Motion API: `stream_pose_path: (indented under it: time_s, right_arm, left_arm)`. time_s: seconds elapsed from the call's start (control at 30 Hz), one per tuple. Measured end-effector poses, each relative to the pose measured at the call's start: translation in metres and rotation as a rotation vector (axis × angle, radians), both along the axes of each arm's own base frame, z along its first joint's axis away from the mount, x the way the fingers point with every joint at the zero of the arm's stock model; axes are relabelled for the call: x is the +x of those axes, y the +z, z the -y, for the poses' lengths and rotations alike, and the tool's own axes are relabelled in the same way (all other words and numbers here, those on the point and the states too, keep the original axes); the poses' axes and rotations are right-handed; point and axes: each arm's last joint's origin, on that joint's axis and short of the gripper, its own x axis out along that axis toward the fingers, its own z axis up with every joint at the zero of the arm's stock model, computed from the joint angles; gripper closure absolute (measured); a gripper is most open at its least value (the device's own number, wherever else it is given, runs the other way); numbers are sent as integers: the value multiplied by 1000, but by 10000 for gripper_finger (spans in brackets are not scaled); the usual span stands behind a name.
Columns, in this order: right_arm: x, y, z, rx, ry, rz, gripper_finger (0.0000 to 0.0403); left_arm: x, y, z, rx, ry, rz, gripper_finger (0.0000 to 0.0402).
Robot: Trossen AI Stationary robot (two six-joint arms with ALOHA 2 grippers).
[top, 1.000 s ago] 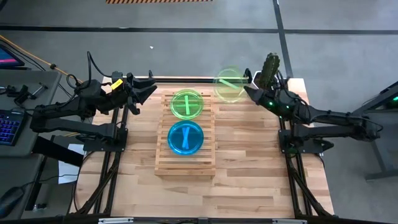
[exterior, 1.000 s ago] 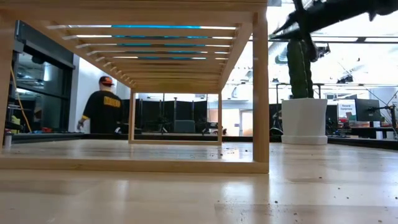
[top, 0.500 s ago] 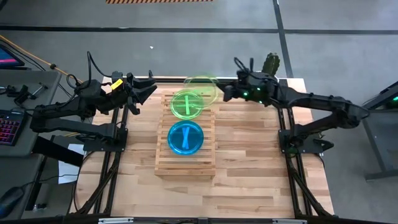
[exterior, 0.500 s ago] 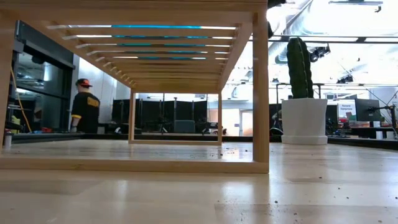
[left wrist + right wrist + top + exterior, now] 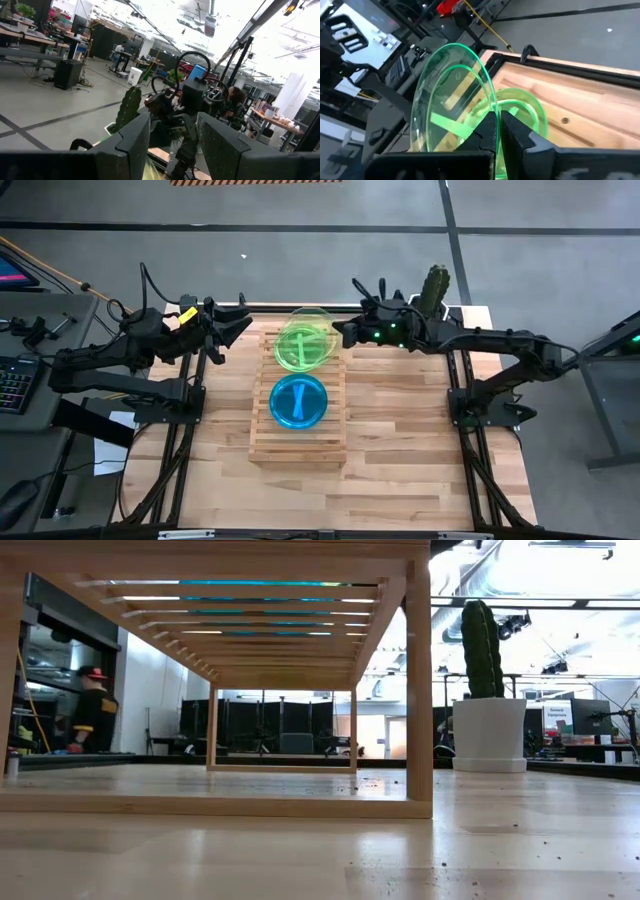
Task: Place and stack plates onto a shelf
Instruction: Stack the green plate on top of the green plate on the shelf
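Observation:
A lime green plate (image 5: 312, 317) hangs in my right gripper (image 5: 342, 335), just above a second lime green plate (image 5: 298, 350) that lies flat on the far end of the slatted wooden shelf (image 5: 298, 442). In the right wrist view the held plate (image 5: 451, 102) stands before the lying one (image 5: 527, 112). A cyan blue plate (image 5: 298, 401) lies flat on the shelf's middle. From the low view, the shelf (image 5: 418, 690) shows from beneath. My left gripper (image 5: 240, 325) waits open by the shelf's far left corner, holding nothing (image 5: 172, 150). My right gripper pinches the held plate's rim (image 5: 491, 106) between its two fingers (image 5: 520, 134), on the plate's right side. The fingers come nearly level from the table's right. The plate is lifted clear and a little tilted, hovering over the green plate on the shelf.
A potted cactus (image 5: 434, 284) stands at the table's far right corner, behind my right arm; its white pot (image 5: 489, 735) shows in the low view. Bare plank tabletop (image 5: 400, 440) spreads right of and in front of the shelf. A person (image 5: 92, 710) walks far behind the table.
My right gripper has carried the green plate from near the cactus toward the table's left, ending over the green plate on the shelf's far end. It has stayed shut on the rim. The person in the background has walked to the left.

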Motion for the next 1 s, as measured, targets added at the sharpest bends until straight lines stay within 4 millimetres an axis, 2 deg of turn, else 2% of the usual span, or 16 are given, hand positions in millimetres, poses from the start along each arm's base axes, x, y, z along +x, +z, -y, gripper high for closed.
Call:
stream_pose_path:
  time_s: [0.3, 0.77, 0.9, 1.0]
  right_arm:
    - [23, -25, -1, 107, -19, -11, 403]
    - [32, -40, 2, 137, -119, -34, 401]
    - [41, -51, 2, 163, -99, -44, 385]
    - [47, -62, 2, 205, -116, -57, 355]
  left_arm:
    - [0, 0, 0, 0, 0, 0, 248]
    - [0, 0, 0, 9, 1, -2, 248]
    - [0, 0, 0, 8, 1, -2, 248]
    - [0, 0, 0, 8, 1, -1, 248]
